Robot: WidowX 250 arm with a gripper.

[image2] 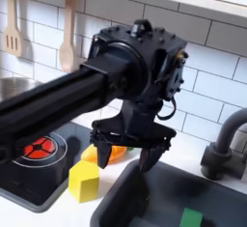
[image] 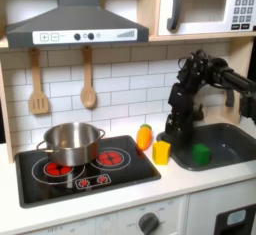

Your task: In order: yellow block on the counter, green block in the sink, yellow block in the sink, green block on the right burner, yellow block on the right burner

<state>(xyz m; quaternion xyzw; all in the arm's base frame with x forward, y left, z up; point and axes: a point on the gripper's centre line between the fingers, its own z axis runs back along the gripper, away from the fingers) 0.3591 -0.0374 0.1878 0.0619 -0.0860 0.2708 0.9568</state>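
In the first exterior view, the yellow block point(image: 161, 152) is seen just right of centre on the counter point(image: 150, 194), beside the sink point(image: 228, 145). The gripper point(image: 172, 130) is hung above it, jaws spread wide, nothing held. The green block point(image: 201, 154) is sat inside the sink, lower right.
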